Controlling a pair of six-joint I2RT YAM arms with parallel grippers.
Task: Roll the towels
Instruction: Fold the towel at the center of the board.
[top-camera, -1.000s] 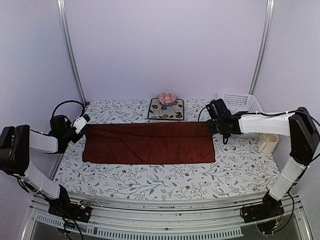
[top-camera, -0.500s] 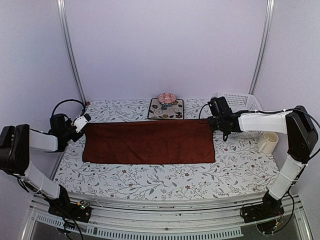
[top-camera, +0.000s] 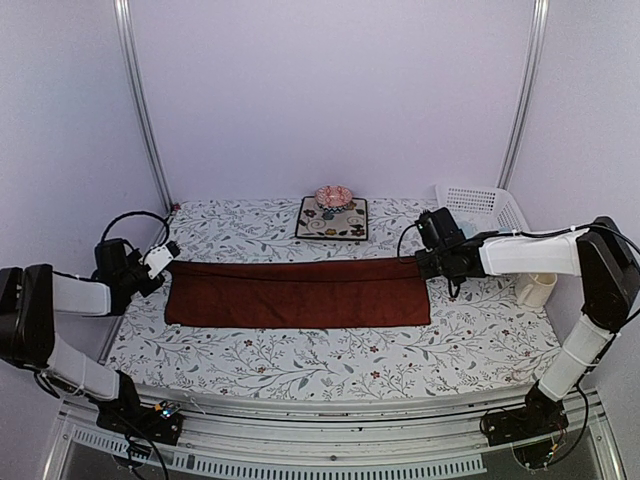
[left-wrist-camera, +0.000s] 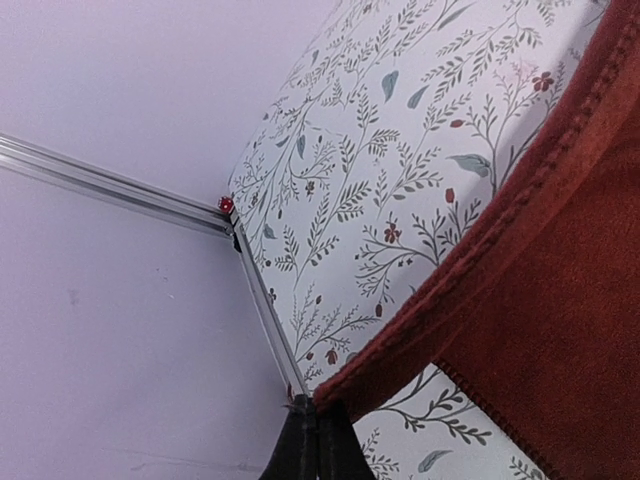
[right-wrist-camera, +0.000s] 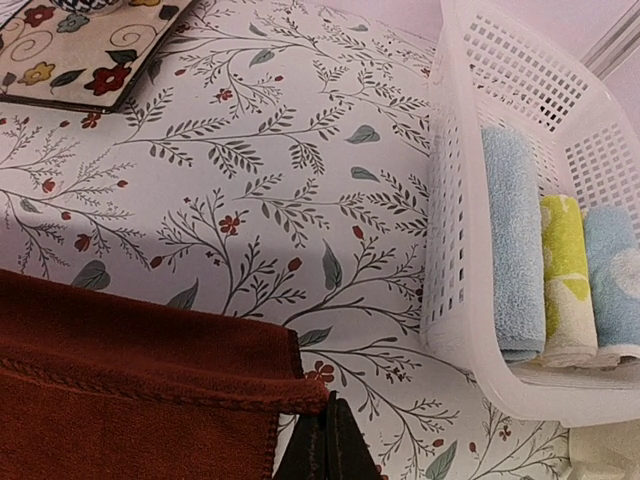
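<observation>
Dark red cloth fills the middle of the table: the dark red towel (top-camera: 300, 295) lies stretched in a long band from left to right on the white floral table covering (top-camera: 300, 370). Its near edge rests flat on the covering. Its far edge is held at both ends.

The left gripper (top-camera: 160, 262) sits at the far left corner, and the left wrist view shows its fingers clamped tight (left-wrist-camera: 315, 440) on the hem of that corner. From there the towel's edge rises slightly off the covering, and a second layer of towel shows under it. The right gripper (top-camera: 426, 266) is at the far right corner, its fingers likewise pinched together (right-wrist-camera: 325, 440) on the corner of the cloth. There too the towel lies double, with one hemmed layer over another.

Beyond the towel, in the middle of the far side, lies a square cream floral mat (top-camera: 332, 220) with a small pink object (top-camera: 333, 195) on it. A white plastic basket (top-camera: 480, 200) stands in the far right corner. Three rolled towels lie side by side inside it: a pale blue towel (right-wrist-camera: 515, 240), a yellow towel (right-wrist-camera: 565, 270) and a printed blue towel (right-wrist-camera: 612, 285). A cream cup (top-camera: 535, 290) stands near the right edge, just behind the right arm.
</observation>
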